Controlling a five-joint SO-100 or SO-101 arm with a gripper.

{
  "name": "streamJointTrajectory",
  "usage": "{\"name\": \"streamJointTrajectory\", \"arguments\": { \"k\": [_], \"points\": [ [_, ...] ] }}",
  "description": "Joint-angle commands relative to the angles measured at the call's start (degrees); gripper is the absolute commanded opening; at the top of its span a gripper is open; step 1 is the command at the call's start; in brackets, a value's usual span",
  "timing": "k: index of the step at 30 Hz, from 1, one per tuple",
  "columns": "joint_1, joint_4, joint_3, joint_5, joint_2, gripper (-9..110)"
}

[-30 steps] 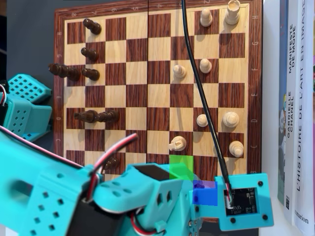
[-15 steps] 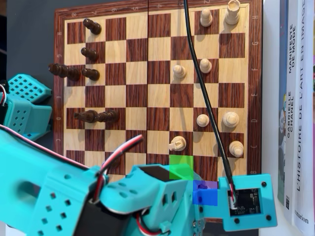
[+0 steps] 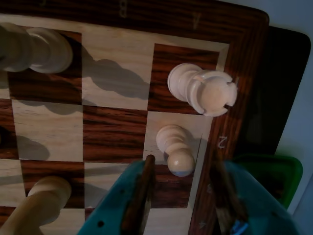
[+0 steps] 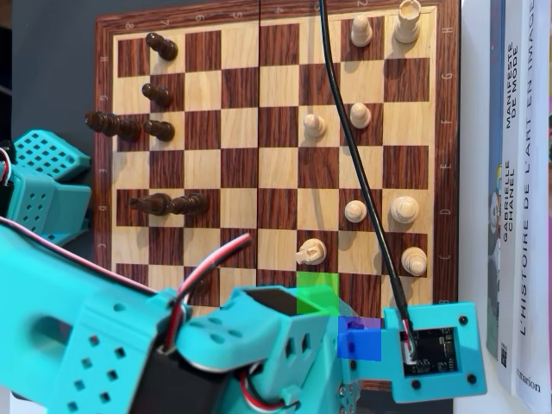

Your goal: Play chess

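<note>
In the wrist view a white pawn (image 3: 176, 149) stands near the chessboard's (image 3: 112, 132) corner, its round head just ahead of my gripper (image 3: 182, 164). The gripper is open, one brown finger (image 3: 145, 181) on each side of the pawn's file, nothing held. A white rook (image 3: 203, 89) stands on the corner square beyond the pawn. In the overhead view the teal arm (image 4: 259, 354) covers the board's near edge and hides the gripper, this pawn and this rook. Other white pieces (image 4: 404, 209) stand on the right half, dark pieces (image 4: 160, 45) on the left.
Books (image 4: 517, 190) stand along the board's right side. A black cable (image 4: 354, 155) runs across the board to the wrist camera module (image 4: 435, 349). A second teal part (image 4: 43, 190) sits left of the board. A green object (image 3: 269, 171) lies past the board's edge.
The wrist with its camera module has shifted slightly to the right in the overhead view. No chess piece has moved.
</note>
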Motion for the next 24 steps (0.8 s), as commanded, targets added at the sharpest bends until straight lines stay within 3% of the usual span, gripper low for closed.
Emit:
{"name": "streamJointTrajectory", "arguments": {
  "k": [1,24],
  "points": [
    [-0.35,-0.79,-2.99,0.35,0.7,17],
    [-0.7,-2.11,-4.04,0.09,-2.37,17]
  ]
}}
